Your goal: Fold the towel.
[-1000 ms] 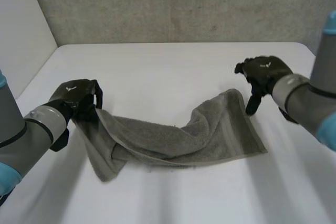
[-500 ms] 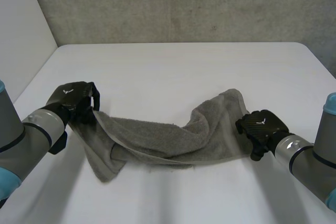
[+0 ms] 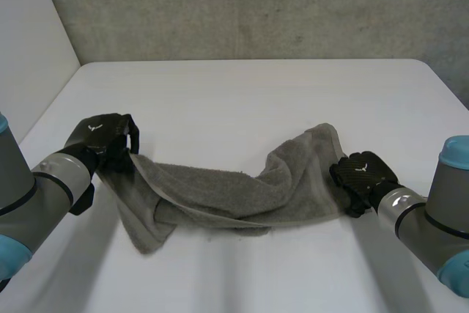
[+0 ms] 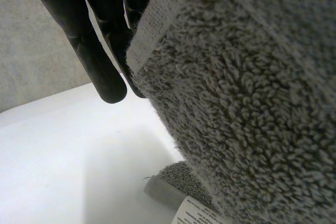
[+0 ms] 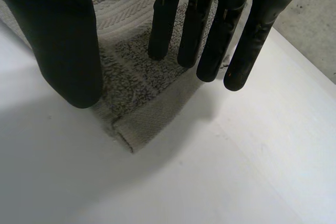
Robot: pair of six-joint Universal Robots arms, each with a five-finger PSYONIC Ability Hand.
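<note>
Towel (image 3: 242, 192) on white table (image 3: 242, 100), grey wall (image 3: 242, 5) behind

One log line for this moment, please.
left hand: shut on towel end, raised | right hand: open, fingers over opposite corner on table | fold: not yet made, towel bunched

The towel (image 3: 234, 197) sprawls across the table (image 3: 242, 100) near the arms; bare surface runs behind it to the wall (image 3: 242, 5).
</note>
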